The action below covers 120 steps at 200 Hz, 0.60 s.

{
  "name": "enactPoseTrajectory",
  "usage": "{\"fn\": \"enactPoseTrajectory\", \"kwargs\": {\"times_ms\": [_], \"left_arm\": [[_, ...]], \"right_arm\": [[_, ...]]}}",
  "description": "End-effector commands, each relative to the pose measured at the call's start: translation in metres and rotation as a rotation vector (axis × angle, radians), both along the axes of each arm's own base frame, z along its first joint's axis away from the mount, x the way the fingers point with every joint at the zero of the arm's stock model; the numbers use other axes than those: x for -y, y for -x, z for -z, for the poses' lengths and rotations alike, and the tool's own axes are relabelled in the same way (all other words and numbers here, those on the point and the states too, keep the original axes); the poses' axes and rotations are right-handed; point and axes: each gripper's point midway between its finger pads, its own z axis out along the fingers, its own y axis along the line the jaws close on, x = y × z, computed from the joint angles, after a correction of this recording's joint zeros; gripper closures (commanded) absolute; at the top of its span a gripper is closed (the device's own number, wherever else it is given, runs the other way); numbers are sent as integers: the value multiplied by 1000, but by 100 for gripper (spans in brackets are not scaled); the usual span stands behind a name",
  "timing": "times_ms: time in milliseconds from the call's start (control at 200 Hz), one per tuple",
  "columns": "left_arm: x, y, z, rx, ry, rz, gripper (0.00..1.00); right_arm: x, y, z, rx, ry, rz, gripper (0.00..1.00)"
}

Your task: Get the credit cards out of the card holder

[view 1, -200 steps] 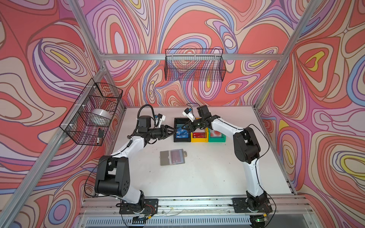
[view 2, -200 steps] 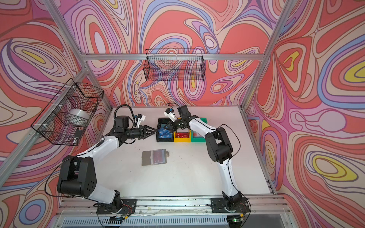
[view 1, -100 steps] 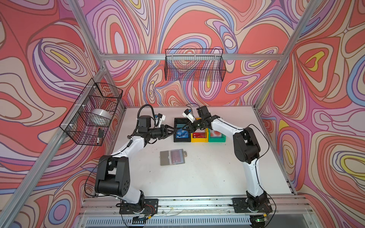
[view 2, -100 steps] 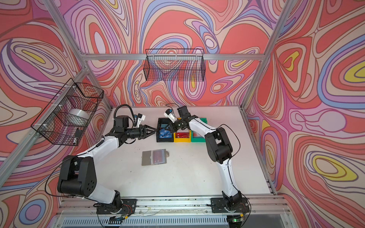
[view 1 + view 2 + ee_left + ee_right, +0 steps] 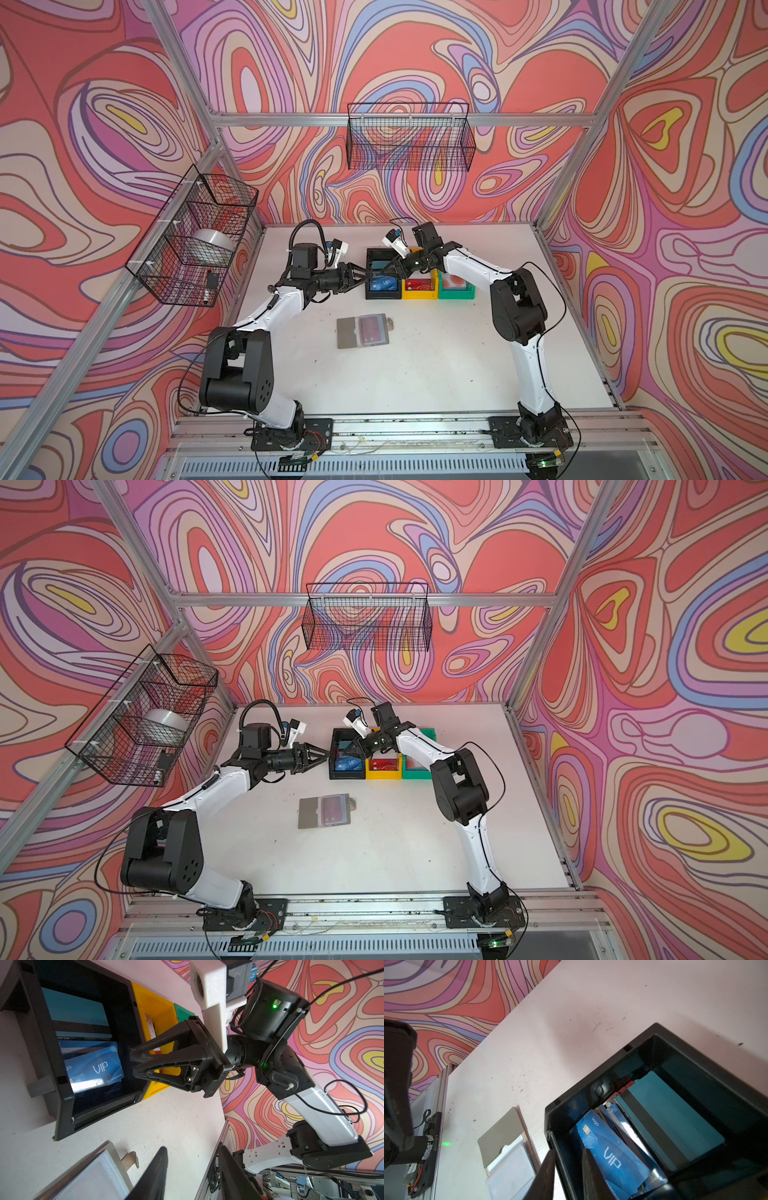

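The task looks mostly done but not finished. The card holder lies open on the counter, well apart from both arms. In both top views one reddish card shows in its pocket.

A red card sits in the yellow bin and a pinkish card in the green bin.

The right gripper hangs over the black bin, jaws slightly apart and empty. The left gripper, just beside that bin, is also apart and empty.

The wrist views show the blue VIP card leaning on a stack beside a teal card. In those views the holder's pocket reads as pale glare.
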Motion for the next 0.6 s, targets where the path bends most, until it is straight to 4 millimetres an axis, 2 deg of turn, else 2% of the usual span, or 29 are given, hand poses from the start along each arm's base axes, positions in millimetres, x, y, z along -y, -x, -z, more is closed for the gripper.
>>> {"fn": "enactPoseTrajectory", "kwargs": {"times_ms": [0, 155, 351, 466, 536, 596], "left_arm": [[0, -3, -2, 15, 14, 9, 57], [0, -3, -2, 14, 15, 7, 57], [-2, -2, 0, 14, 5, -17, 56], [-9, 5, 15, -32, -42, -60, 56], [-16, 11, 34, -95, -95, -111, 57], [-21, 19, 53, -159, -117, -149, 61]], "right_arm": [[-1, -1, 0, 12, 21, 1, 71], [4, 0, -9, 39, 33, 7, 69], [21, 13, -40, 90, 40, 82, 68], [33, 40, -56, 40, 36, 100, 67], [34, 60, -61, -15, -7, 99, 67], [31, 83, -57, -57, -33, 76, 67]]}}
